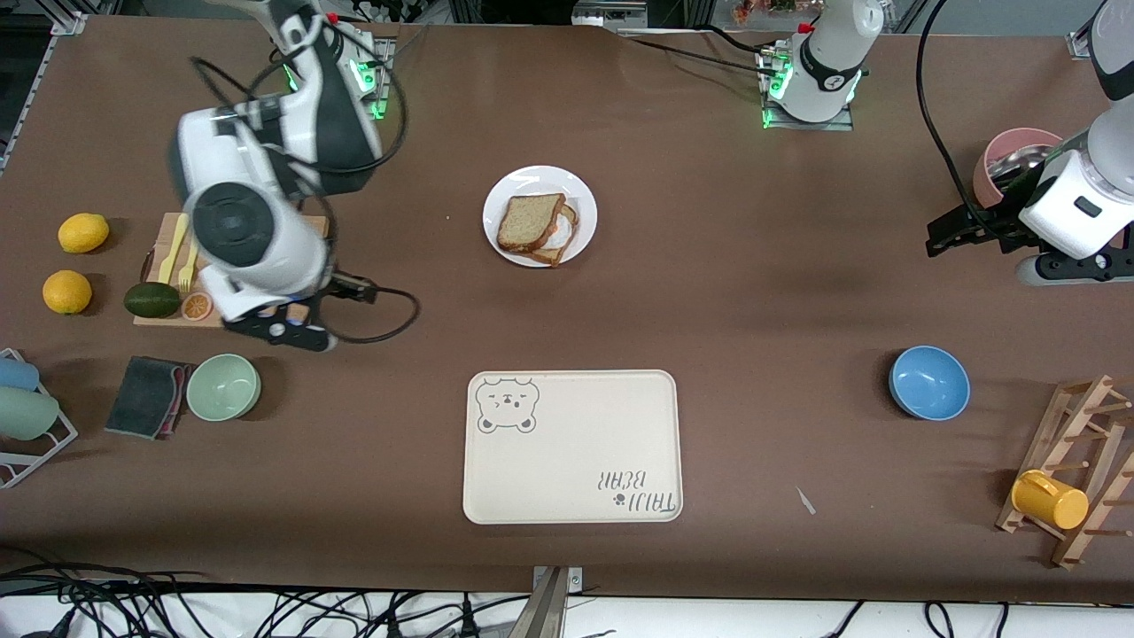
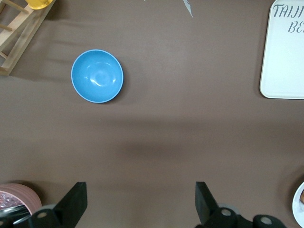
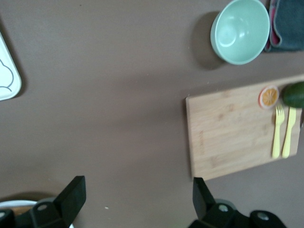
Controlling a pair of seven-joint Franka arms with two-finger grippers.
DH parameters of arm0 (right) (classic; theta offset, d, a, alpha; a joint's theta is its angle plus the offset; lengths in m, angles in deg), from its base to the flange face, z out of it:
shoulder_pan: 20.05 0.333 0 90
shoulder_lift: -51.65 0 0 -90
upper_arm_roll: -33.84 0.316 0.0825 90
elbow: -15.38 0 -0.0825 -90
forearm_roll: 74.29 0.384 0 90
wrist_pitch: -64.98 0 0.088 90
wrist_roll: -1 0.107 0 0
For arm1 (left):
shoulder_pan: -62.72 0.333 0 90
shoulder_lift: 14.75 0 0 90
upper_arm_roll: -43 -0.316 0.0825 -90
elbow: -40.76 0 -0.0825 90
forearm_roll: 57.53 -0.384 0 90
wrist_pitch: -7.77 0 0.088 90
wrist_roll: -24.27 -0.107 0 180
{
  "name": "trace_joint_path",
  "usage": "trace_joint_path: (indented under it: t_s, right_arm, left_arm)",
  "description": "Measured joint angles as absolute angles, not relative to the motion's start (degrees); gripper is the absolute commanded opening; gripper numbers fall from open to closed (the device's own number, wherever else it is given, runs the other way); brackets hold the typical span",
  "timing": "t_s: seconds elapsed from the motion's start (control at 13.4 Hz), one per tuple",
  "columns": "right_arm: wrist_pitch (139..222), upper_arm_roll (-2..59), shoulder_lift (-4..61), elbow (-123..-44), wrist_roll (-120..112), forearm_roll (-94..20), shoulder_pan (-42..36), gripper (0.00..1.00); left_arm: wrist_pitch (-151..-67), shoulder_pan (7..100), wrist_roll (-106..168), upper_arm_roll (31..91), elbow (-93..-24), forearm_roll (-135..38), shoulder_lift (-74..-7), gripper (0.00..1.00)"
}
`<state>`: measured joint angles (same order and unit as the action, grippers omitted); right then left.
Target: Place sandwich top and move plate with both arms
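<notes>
**Sandwich closed on the plate, both arms off to the ends**

On the brown counter, the sandwich top lies on the stack on the plate, toward the robots' edge at mid-length. The cream tray sits near the camera edge. The left tool hangs wide at its end, near what seems a pink bowl. The right tool hangs wide beside the cutting board.

Brown table with plate, tray
</notes>
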<state>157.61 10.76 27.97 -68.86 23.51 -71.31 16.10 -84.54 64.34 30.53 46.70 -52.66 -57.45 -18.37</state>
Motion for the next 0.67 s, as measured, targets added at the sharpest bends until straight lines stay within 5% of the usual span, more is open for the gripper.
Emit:
trace_joint_path:
  t_s: [0.22, 0.67]
  right_arm:
    - [157.55, 2.72, 27.99, -68.92, 9.15, -67.11, 15.78, 1.00]
    - [157.55, -1.49, 27.99, -68.97, -6.05, -63.12, 13.08, 0.99]
  left_arm:
    - [-84.54, 64.32, 30.53, 46.71, -52.66, -57.45, -18.52, 1.00]
    - [-84.54, 64.06, 30.53, 46.77, -52.66, -57.26, -19.09, 1.00]
